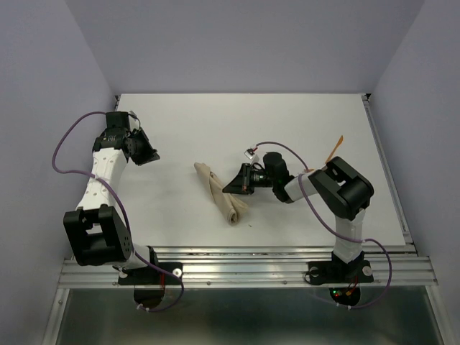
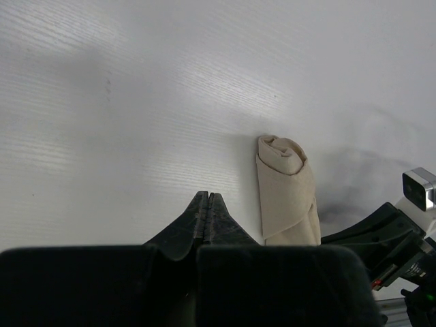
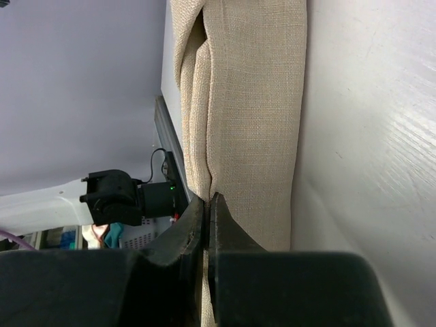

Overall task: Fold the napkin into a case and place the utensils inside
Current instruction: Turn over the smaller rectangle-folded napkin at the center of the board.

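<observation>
Soft, limp and light, the tan case [image 1: 218, 192] lies touching the clenched right gripper [image 1: 230, 188], which may be nipping its layered long edge, the likeliest hold, while the left gripper [image 1: 149, 154], clenched empty, hangs well left of it.

Overhead from behind, wrist views low, close, all sharing case [image 1: 219, 192]

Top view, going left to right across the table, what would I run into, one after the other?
Left tool → folded napkin → orange utensil. The right tool overlaps the napkin, so it is left out.
</observation>
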Action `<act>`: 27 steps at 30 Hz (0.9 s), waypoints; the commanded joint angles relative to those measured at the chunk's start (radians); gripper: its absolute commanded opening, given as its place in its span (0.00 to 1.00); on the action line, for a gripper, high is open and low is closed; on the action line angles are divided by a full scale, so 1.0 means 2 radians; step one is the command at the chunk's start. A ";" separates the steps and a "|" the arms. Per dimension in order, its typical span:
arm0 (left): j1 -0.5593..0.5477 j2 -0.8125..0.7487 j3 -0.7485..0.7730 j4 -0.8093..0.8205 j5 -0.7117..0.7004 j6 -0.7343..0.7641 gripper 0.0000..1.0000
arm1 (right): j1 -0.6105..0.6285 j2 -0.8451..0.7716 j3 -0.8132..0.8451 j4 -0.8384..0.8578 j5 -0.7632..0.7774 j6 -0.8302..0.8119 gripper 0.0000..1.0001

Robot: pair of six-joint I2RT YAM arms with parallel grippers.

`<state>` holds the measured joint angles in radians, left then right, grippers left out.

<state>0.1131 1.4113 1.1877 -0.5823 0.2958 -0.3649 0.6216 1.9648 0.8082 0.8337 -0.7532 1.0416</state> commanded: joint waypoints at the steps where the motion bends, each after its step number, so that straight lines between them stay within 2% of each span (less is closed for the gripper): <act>1: 0.002 -0.017 -0.003 -0.001 0.005 0.003 0.00 | -0.009 -0.017 -0.004 -0.017 0.013 -0.023 0.01; 20: -0.006 -0.002 -0.008 0.007 0.012 0.005 0.00 | -0.045 0.003 -0.022 -0.033 0.005 -0.037 0.01; 23: -0.012 0.002 -0.009 0.008 0.012 0.006 0.00 | -0.050 0.000 -0.023 -0.057 0.018 -0.051 0.15; 24: -0.014 0.002 -0.009 0.008 0.012 0.005 0.00 | -0.050 -0.002 -0.023 -0.063 0.022 -0.054 0.26; 27: -0.033 0.005 -0.006 0.010 0.004 0.001 0.00 | -0.055 -0.014 -0.024 -0.092 0.038 -0.071 0.37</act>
<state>0.0799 1.4208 1.1847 -0.5785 0.3050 -0.3645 0.5285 1.9640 0.7696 0.7174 -0.7193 0.9585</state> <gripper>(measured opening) 0.022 0.320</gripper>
